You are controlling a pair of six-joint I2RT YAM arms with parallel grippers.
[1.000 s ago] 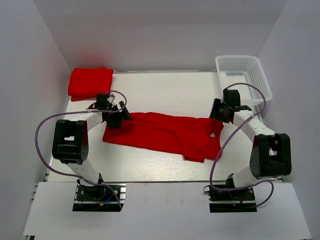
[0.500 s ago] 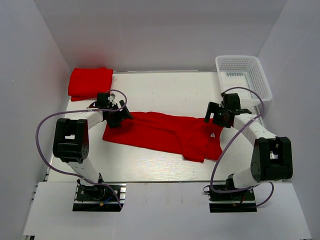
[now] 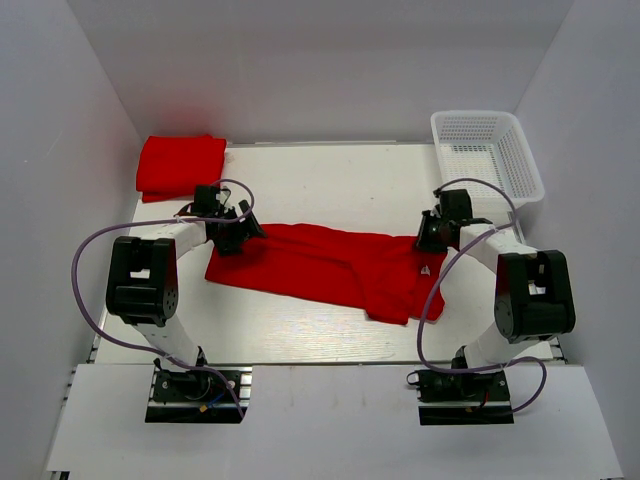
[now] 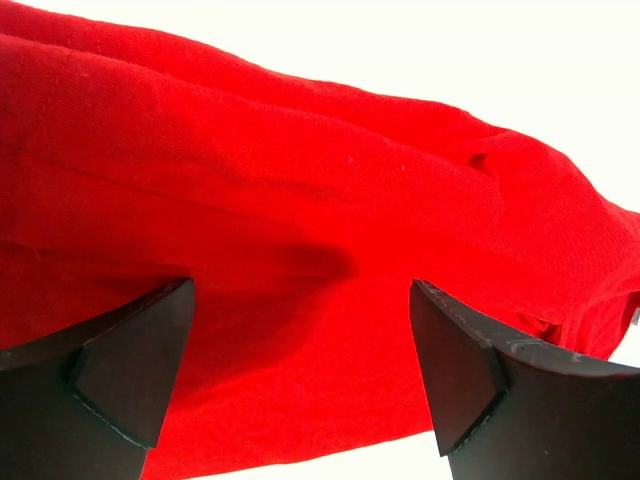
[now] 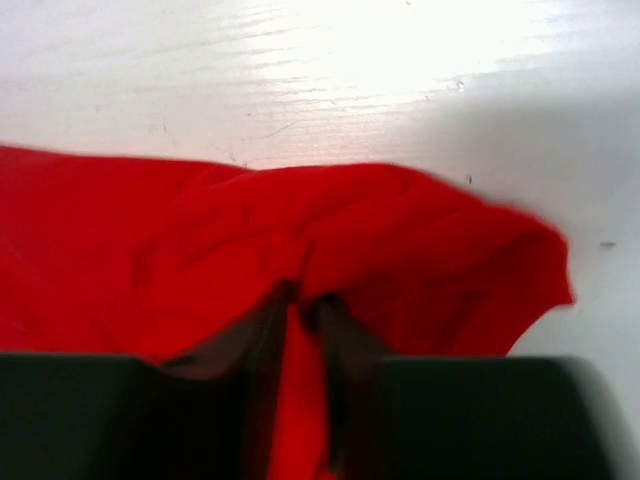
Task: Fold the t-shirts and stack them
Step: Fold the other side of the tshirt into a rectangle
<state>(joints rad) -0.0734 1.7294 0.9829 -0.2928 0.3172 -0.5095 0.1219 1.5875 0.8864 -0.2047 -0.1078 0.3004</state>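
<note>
A red t-shirt (image 3: 330, 265) lies spread and rumpled across the middle of the table. A second red t-shirt (image 3: 180, 165) lies folded at the back left corner. My left gripper (image 3: 240, 235) stands open over the spread shirt's left end; in the left wrist view its dark fingers (image 4: 130, 360) straddle red cloth (image 4: 300, 180) with nothing pinched. At the shirt's right end my right gripper (image 3: 428, 238) is shut on a raised fold of the fabric. The right wrist view shows that cloth (image 5: 420, 260) bunched up between the closed tips of the right gripper (image 5: 305, 305).
A white mesh basket (image 3: 487, 150) stands at the back right corner, just behind the right arm. White walls enclose the table on three sides. Purple cables loop off both arms.
The right gripper swung left onto the shirt's right edge, stood open there, then shut on a fold of cloth. The left arm and both shirts have stayed put.
</note>
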